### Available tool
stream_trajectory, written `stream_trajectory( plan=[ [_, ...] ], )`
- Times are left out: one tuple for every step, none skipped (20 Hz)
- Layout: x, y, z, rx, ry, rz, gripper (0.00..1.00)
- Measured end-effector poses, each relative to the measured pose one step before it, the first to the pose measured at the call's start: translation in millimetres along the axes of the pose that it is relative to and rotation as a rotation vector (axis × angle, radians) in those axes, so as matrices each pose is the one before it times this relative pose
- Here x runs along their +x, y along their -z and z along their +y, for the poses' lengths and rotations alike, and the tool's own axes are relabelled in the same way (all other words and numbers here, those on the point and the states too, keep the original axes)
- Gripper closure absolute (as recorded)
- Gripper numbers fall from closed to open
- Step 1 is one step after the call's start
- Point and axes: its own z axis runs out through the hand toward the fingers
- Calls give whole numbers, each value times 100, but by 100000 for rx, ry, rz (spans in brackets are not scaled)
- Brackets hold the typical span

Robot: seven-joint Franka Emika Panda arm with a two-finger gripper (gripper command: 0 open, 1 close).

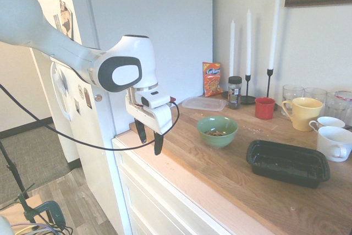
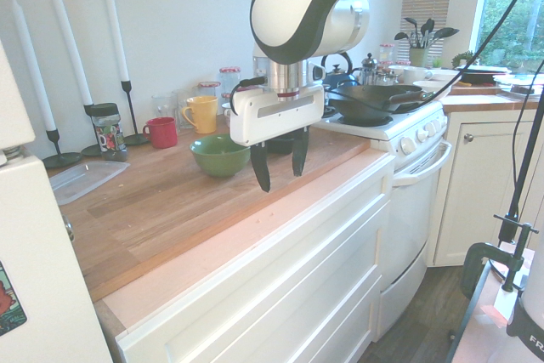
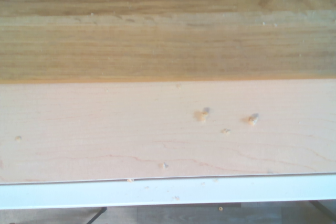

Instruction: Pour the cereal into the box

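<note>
Hand of yours hung at the left over the near edge of the desk, its fingers spread, pinching nothing. Right of it you had the green bowl, with the cereal lying inside. Farther right, nearer the desk's right end, your black box sat upright, and the white mugs stood just beyond it.
</note>
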Motion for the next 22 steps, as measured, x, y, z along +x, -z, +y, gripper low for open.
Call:
stream_trajectory(
  plan=[
    [36,-45,19,-38,-57,-97,0],
    [171,23,106,177,250,-125,0],
    [243,194,-40,230,317,443,0],
    [423,461,-203,548,157,1112,0],
    [553,626,-401,470,317,1027,0],
    [589,589,-485,164,477,819,0],
    [706,606,-580,-240,528,771,0],
    [759,512,-619,-668,736,838,0],
    [829,510,-708,-372,692,983,0],
    [831,418,-740,-329,793,1095,0],
    [966,480,-867,-306,1194,1876,0],
    [1006,401,-900,-465,974,1443,0],
    [1005,336,-923,-425,738,951,0],
    [919,219,-863,-492,526,476,0],
    [815,66,-816,-523,467,214,0],
    [719,-45,-826,-893,828,290,0],
    [559,-152,-844,-767,841,25,0],
    [443,-272,-918,-778,912,-13,0],
    [389,-251,-993,-567,663,128,0],
    [286,-311,-1001,-775,714,-84,0],
    [327,-276,-1044,-455,754,229,0],
    [314,-207,-935,-308,717,10,0]
  ],
)
